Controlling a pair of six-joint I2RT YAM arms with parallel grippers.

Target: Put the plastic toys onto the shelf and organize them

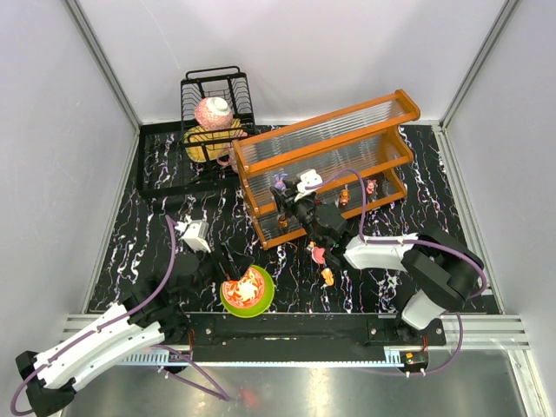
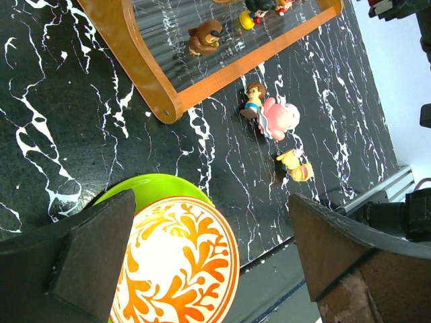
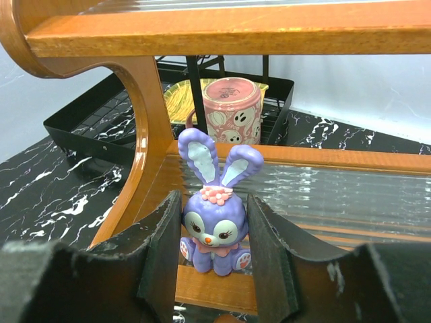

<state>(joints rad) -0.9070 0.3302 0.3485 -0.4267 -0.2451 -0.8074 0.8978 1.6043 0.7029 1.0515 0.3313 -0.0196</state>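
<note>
My right gripper [image 3: 214, 252] is shut on a purple bunny toy [image 3: 214, 225], holding it upright at the front rail of the orange shelf's [image 3: 145, 134] middle tier, near its left end. From above, the bunny [image 1: 280, 182] sits at the shelf [image 1: 326, 143] front. A brown toy [image 2: 204, 37] and a yellow-and-black one [image 2: 252, 13] stand on the lower tier. On the table lie a brown-haired figure [image 2: 253, 99], a pink-and-white round toy [image 2: 277, 120] and a yellow-orange toy [image 2: 296, 165]. My left gripper [image 2: 212, 256] is open and empty above the bowl.
A green-rimmed bowl with an orange pattern [image 2: 175, 262] stands near the table's front edge, left of the loose toys. A black wire dish rack [image 1: 213, 104] with a pink mug [image 3: 231, 108] and a yellow plate stands behind the shelf's left end.
</note>
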